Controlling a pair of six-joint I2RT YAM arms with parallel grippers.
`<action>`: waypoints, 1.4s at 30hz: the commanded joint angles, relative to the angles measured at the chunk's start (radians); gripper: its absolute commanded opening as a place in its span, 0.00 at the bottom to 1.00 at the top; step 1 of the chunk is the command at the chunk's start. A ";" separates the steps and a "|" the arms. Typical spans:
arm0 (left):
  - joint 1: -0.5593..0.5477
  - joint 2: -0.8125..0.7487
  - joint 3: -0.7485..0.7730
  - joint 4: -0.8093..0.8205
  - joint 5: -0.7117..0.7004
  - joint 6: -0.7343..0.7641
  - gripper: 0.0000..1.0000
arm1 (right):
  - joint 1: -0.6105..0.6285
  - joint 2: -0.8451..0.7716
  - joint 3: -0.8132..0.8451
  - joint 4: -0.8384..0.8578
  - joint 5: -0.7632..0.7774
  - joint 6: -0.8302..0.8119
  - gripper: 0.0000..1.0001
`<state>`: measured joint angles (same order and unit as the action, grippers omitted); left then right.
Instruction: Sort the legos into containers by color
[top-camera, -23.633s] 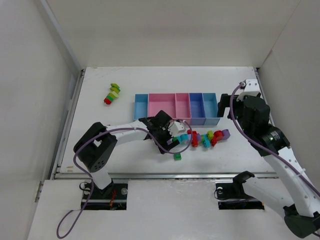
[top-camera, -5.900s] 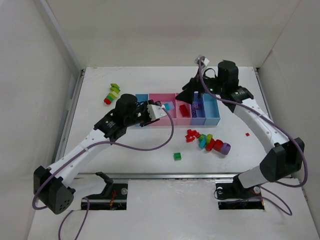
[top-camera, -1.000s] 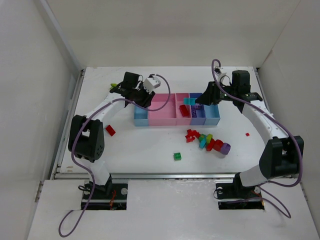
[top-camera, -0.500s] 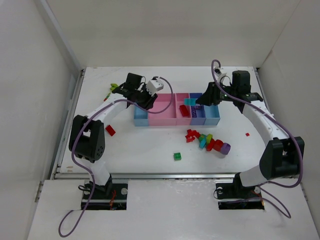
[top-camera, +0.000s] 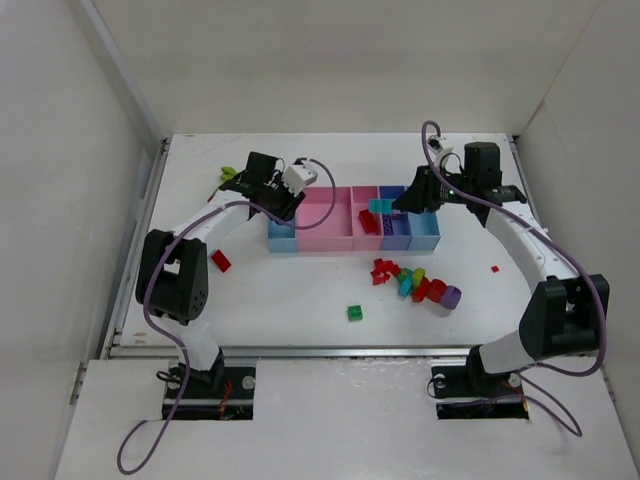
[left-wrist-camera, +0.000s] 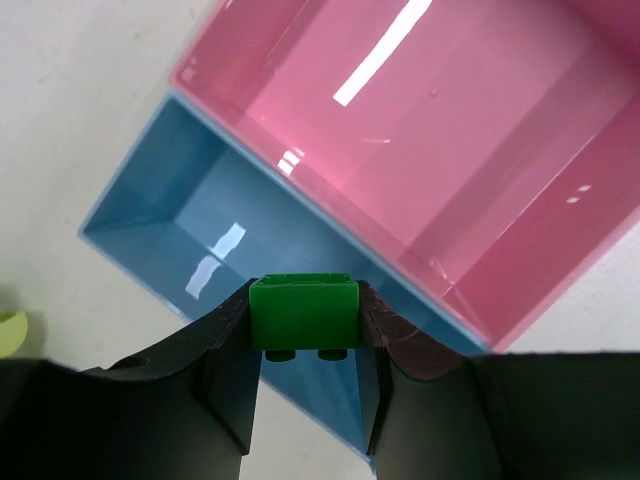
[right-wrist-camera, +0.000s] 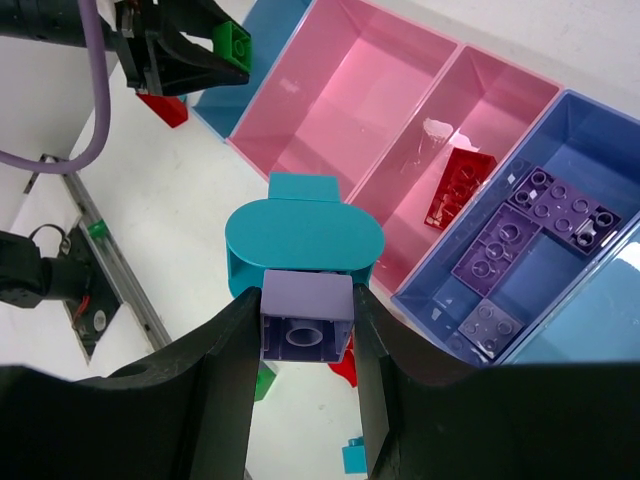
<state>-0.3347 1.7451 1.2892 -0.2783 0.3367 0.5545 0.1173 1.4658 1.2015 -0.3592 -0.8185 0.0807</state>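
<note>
My left gripper (left-wrist-camera: 303, 318) is shut on a green lego (left-wrist-camera: 303, 310), hanging over the leftmost light blue tray (left-wrist-camera: 180, 225) of the containers; from above it (top-camera: 280, 205) sits over about that tray's (top-camera: 281, 232) middle. My right gripper (right-wrist-camera: 306, 325) is shut on a pale purple lego (right-wrist-camera: 306, 322) stuck to a teal piece (right-wrist-camera: 304, 240), above the narrow pink tray (top-camera: 364, 235). A red lego (right-wrist-camera: 458, 187) lies in that tray. Several purple legos (right-wrist-camera: 510, 245) lie in the purple-blue tray (top-camera: 396, 238).
Loose legos lie in front of the trays: a mixed red, teal and green cluster (top-camera: 408, 280), a purple piece (top-camera: 451, 297), a green one (top-camera: 354, 313), a red one (top-camera: 221, 261). Yellow-green bricks (top-camera: 228, 175) sit at the back left. The wide pink tray (left-wrist-camera: 450, 150) holds nothing.
My left gripper has picked up the green lego and carried it over the light blue tray. The right arm has moved sideways and come down.
</note>
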 joint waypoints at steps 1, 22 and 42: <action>0.031 -0.055 -0.011 0.028 -0.048 0.010 0.00 | -0.005 -0.036 0.010 0.016 -0.007 -0.029 0.00; 0.040 -0.094 0.007 -0.022 0.044 0.039 0.67 | -0.005 -0.045 0.020 -0.014 -0.007 -0.047 0.00; -0.320 -0.454 -0.162 0.198 0.055 0.375 1.00 | 0.149 -0.094 0.090 0.089 -0.042 0.080 0.00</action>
<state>-0.5980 1.2663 1.1481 -0.1093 0.4004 0.9203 0.2317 1.3964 1.2526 -0.3733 -0.8227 0.0971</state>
